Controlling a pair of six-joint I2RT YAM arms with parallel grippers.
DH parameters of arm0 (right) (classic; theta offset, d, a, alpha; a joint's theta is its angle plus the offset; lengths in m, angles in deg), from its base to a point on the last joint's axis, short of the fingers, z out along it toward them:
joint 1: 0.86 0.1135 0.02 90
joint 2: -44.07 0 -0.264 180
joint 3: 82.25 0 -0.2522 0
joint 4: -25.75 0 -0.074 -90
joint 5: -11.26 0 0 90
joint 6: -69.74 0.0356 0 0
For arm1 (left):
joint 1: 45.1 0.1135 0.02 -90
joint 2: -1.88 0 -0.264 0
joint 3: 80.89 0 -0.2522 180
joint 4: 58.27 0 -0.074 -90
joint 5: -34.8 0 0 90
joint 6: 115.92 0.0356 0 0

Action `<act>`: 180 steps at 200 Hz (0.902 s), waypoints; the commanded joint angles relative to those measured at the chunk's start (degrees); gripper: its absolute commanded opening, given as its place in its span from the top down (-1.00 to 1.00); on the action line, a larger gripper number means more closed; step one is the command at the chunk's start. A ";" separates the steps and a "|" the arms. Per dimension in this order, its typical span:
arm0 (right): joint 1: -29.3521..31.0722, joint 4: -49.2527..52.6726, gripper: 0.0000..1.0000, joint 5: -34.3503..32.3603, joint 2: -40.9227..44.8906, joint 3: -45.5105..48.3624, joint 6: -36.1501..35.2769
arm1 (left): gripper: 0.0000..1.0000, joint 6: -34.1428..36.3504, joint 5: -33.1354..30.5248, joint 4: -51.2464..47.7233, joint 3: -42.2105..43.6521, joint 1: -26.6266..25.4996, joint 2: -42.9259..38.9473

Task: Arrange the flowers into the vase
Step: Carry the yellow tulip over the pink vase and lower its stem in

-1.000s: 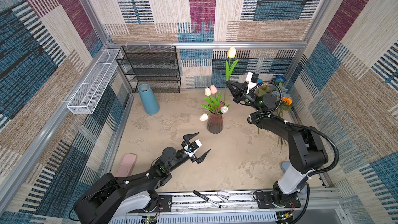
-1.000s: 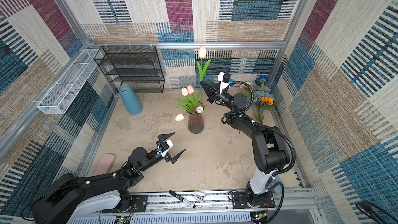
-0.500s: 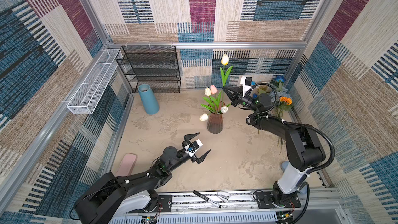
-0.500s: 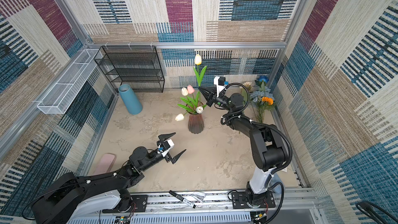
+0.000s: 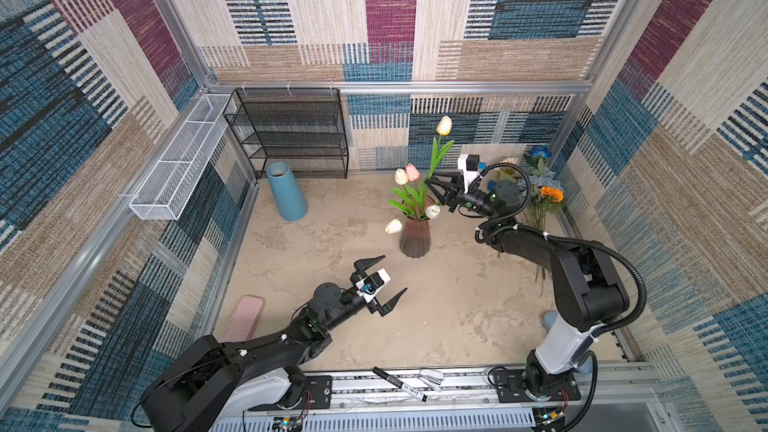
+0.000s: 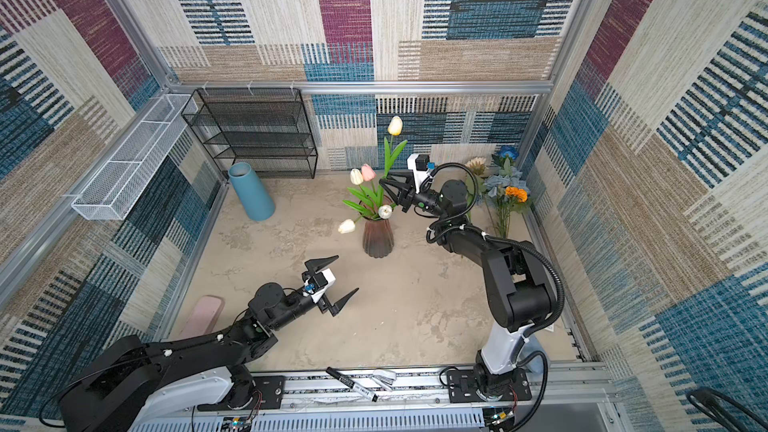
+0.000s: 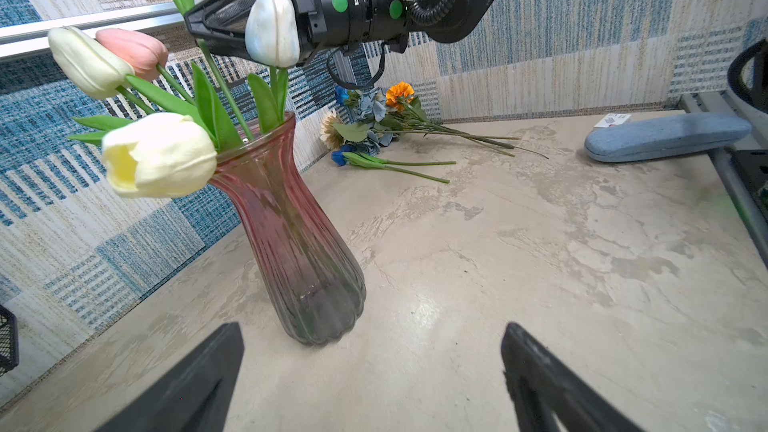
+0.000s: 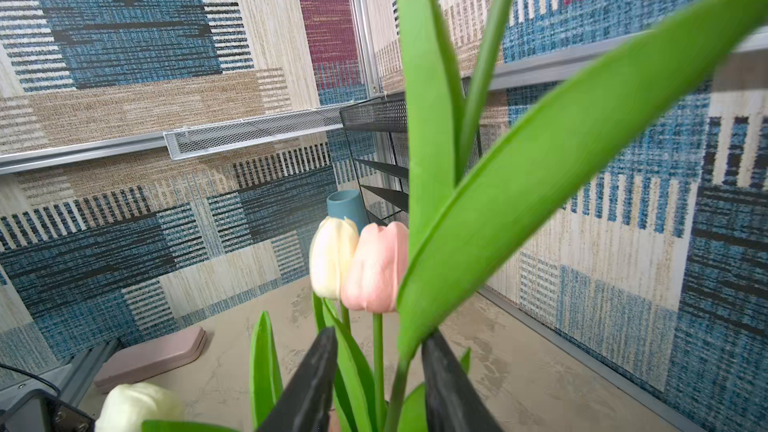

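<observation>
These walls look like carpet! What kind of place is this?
Probably a robot practice booth. The left arm and right arm are bolted to a metal rail, carpet-like walls box in one small table, and a vase of tulips sits there as a prop.

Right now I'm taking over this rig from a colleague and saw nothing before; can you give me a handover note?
Left claw: open, empty, hovering over the table in front of the vase.
Right claw: jaws parted around the stem of the yellow tulip, above the vase.
Done: four tulips stand in the vase; the yellow tulip's stem reaches into its mouth.
To do: the other flowers lie on the table in the far right corner; all need moving in.
</observation>
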 commanded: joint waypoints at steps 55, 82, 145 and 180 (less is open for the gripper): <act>0.16 7.89 0.27 -5.50 8.11 1.09 -5.99 | -0.99 0.22 1.02 1.16 -0.40 0.07 0.64; 0.29 8.93 0.36 -4.11 8.35 2.17 -7.92 | -0.99 0.09 1.18 1.58 -0.40 0.07 0.88; 3.14 22.83 0.50 -6.25 7.55 -0.88 -18.14 | -0.99 0.22 1.04 1.17 -0.53 0.07 0.74; 4.27 32.04 0.26 -10.71 7.79 -5.13 -21.45 | -0.99 0.10 1.23 1.54 -0.57 0.07 1.14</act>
